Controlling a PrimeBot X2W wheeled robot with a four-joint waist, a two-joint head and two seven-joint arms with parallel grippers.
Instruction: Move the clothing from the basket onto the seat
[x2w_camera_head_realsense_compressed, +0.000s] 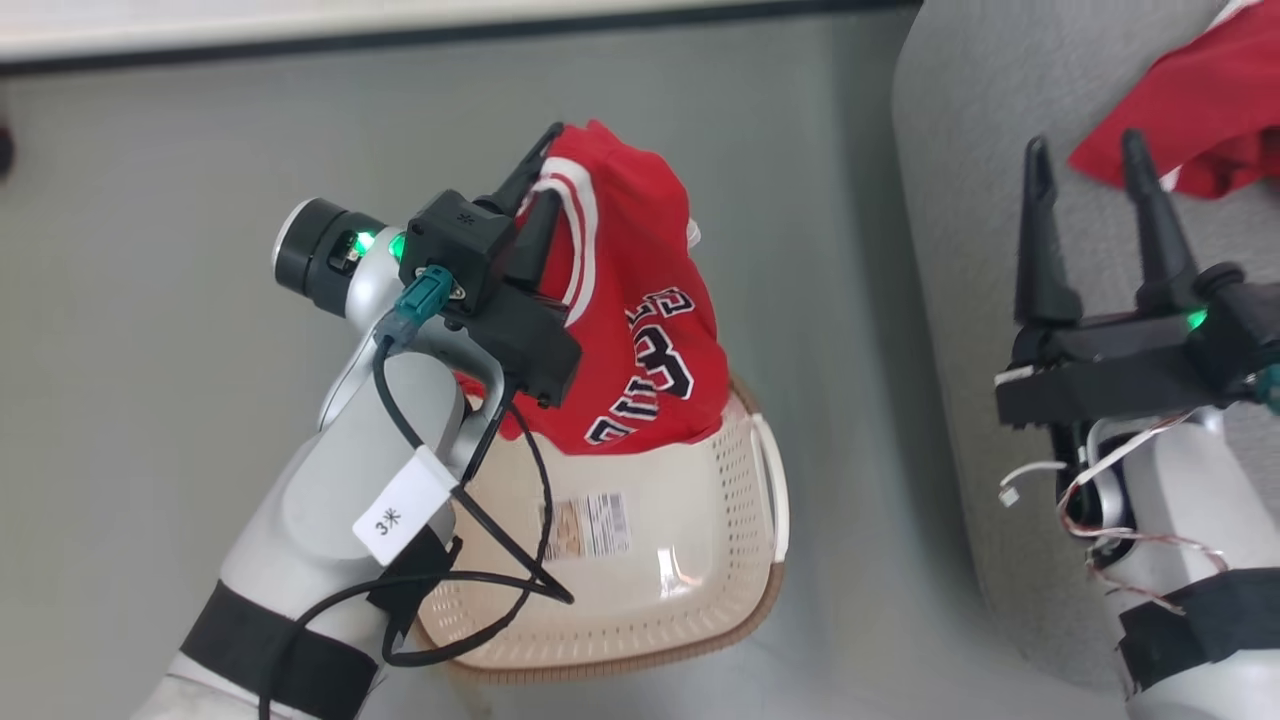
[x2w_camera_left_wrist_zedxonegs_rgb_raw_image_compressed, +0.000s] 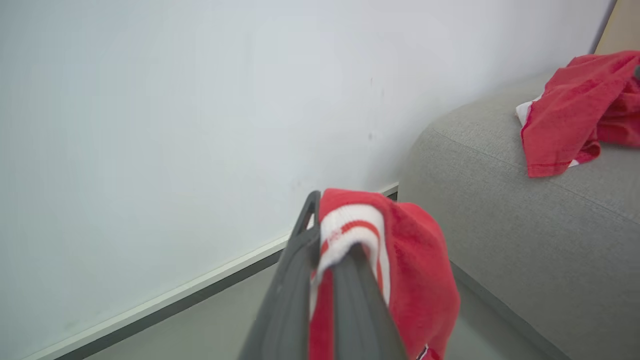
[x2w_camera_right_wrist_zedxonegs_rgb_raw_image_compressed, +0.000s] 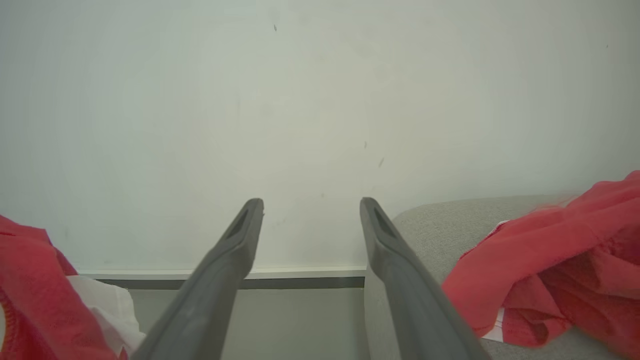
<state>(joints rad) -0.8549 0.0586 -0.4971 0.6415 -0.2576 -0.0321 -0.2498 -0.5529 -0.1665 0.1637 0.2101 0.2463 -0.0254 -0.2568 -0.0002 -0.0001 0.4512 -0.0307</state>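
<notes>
The left gripper (x2w_camera_head_realsense_compressed: 550, 165) is clamping the striped garment (x2w_camera_head_realsense_compressed: 640, 300) by its white-trimmed edge, dangling it over the basket (x2w_camera_head_realsense_compressed: 750, 480). The right gripper (x2w_camera_head_realsense_compressed: 1085, 150) is hovering, jaws spread, above the seat (x2w_camera_head_realsense_compressed: 960, 200) and its rounded edge, near the plain garment (x2w_camera_head_realsense_compressed: 1200, 110).

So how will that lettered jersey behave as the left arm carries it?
Likely floppy: the jersey hangs in folds from the left gripper, shut on its striped trim. Probably light, being thin cloth. Its hem hangs by the basket, so it may snag.
</notes>
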